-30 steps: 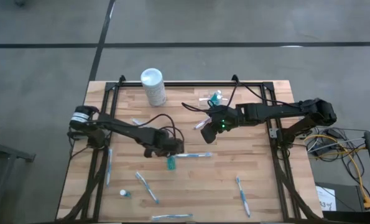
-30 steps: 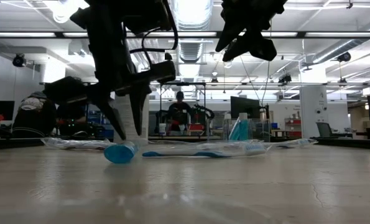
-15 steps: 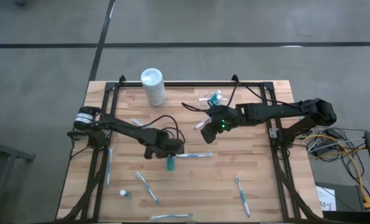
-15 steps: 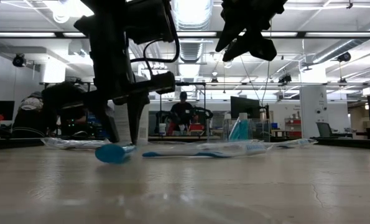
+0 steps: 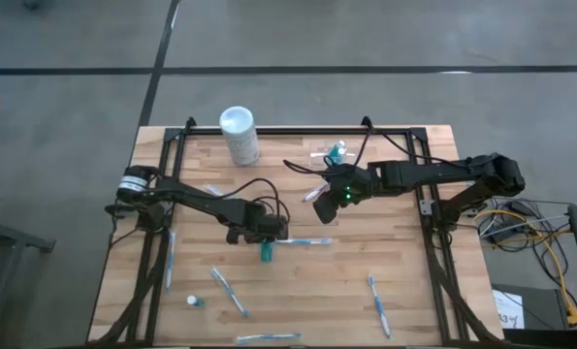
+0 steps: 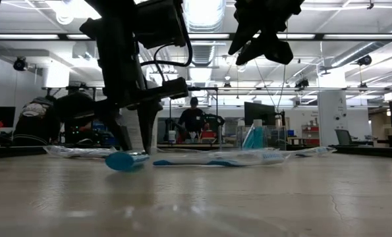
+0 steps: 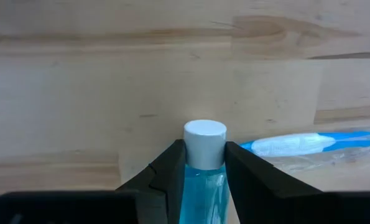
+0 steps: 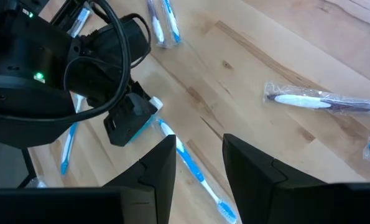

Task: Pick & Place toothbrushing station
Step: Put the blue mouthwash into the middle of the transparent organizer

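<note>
- Since half a second ago the left gripper (image 5: 266, 243) has come down a little, with the small blue bottle (image 5: 266, 254) between its fingers; the right arm has not moved.
- The left gripper sits low over the middle of the table. In the left wrist view its two fingers (image 7: 171, 167) press against both sides of the blue bottle's white cap (image 7: 204, 133).
- In the low view the bottle (image 6: 125, 160) lies on its side at table level, under the left gripper's (image 6: 136, 148) fingers.
- A wrapped blue-and-white toothbrush (image 5: 303, 241) lies just beside the left gripper, on the side towards the right arm, and runs away from the bottle.
- The right gripper (image 8: 200, 142) hovers above the table, beyond the left gripper towards the far edge. Its fingers are spread, with a toothbrush on the table seen between them.
- The toothbrushing station (image 5: 329, 153), a small clear holder with something teal in it, stands on the table past the right gripper, near the far edge. It is well apart from the left gripper and neither gripper touches it.
- The low view shows the station (image 6: 253, 137) upright behind the wrapped toothbrush (image 6: 215, 159).
- A white cylinder (image 5: 240, 134) stands at the far edge, well apart from both grippers.
</note>
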